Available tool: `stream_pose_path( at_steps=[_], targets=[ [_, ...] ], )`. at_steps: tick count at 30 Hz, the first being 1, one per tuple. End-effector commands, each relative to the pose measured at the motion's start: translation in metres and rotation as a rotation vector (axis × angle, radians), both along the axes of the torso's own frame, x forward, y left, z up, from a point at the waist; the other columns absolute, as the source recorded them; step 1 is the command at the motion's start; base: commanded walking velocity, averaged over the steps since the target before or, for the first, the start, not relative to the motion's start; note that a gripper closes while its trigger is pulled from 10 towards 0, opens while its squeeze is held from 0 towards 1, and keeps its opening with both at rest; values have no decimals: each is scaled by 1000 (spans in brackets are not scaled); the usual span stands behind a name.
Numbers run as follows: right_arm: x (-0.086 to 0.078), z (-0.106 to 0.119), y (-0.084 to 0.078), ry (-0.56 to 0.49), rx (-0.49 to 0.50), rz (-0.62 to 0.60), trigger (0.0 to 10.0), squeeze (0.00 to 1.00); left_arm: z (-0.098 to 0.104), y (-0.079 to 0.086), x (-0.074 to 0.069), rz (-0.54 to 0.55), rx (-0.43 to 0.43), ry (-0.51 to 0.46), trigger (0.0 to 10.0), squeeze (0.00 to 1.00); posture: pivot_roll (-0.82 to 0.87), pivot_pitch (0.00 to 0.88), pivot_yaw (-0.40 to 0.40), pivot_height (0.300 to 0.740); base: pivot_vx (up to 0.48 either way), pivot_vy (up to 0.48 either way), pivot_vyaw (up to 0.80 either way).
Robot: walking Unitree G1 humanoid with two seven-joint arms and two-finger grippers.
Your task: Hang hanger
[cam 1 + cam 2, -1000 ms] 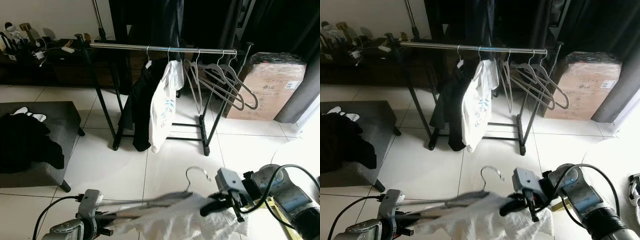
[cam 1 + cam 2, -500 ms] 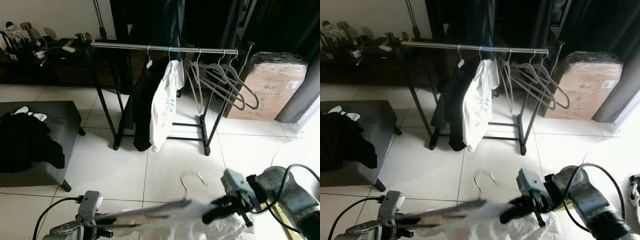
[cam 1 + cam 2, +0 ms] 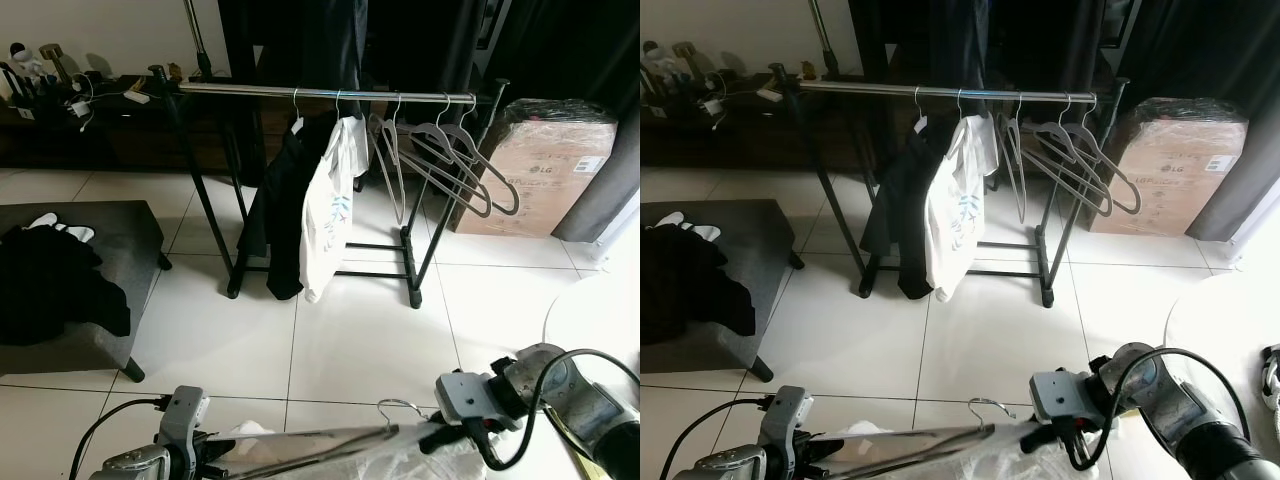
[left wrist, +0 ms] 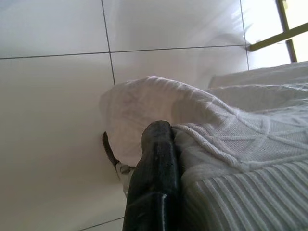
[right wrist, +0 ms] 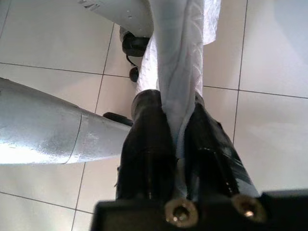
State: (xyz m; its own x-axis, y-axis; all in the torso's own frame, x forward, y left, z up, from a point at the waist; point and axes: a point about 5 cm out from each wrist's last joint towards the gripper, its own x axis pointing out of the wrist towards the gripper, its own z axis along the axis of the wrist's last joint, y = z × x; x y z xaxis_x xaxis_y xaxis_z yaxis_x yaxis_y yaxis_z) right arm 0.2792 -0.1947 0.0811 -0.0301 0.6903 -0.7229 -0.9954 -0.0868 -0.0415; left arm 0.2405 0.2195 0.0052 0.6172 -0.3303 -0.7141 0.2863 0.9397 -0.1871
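White garment between the right gripper's fingers

Clothes rack ahead, bench left, box right.

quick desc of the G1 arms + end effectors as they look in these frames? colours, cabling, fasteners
Both arms are silver metal. The right end effector has two long glossy black fingers on a black base with two brass-coloured screws; its grey wrist block carries a looping black cable. The left end effector finger is rounded glossy black; a black cable trails from that wrist.
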Motion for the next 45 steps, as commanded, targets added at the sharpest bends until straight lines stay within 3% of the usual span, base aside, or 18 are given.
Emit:
stream_pose_path(
  at_steps=[1,12,17,21,25,27,29,31,34,36,45],
  targets=[
    [3,9,-18,26,56,-112,0,0,-3,41,-13,72,171,57,0,0,71,185,-17,740,0,0,0],
    [3,8,-25,23,44,-120,0,0,-6,35,-15,34,174,63,0,0,66,177,-19,740,0,0,0],
    [-6,12,-23,105,81,-54,0,0,-8,38,-16,54,196,68,0,0,63,172,-20,740,0,0,0],
    [-14,13,-25,173,99,-11,0,0,-2,41,-4,212,111,10,0,0,64,172,-21,740,0,0,0],
    [-16,13,-25,184,100,7,0,0,1,45,1,324,35,-18,0,0,62,172,-22,740,0,0,0],
    [-17,13,-24,189,113,17,0,0,4,52,4,462,-60,-40,0,0,63,174,-21,740,0,0,0],
    [-17,12,-24,185,110,19,0,0,5,57,4,516,-85,-41,0,0,64,173,-21,740,0,0,0],
    [-16,10,-23,169,104,13,0,0,7,57,5,563,-152,-45,0,0,69,174,-21,740,0,0,0],
    [-15,9,-22,162,102,9,0,0,8,56,5,576,-181,-47,0,0,70,175,-21,740,0,0,0],
    [-8,3,-21,68,45,-39,0,0,11,47,6,520,-260,-47,0,0,72,175,-21,740,0,0,0],
    [13,0,-19,-142,17,-206,0,0,14,33,4,404,-333,-23,0,0,74,175,-19,740,0,0,0]
  ],
)
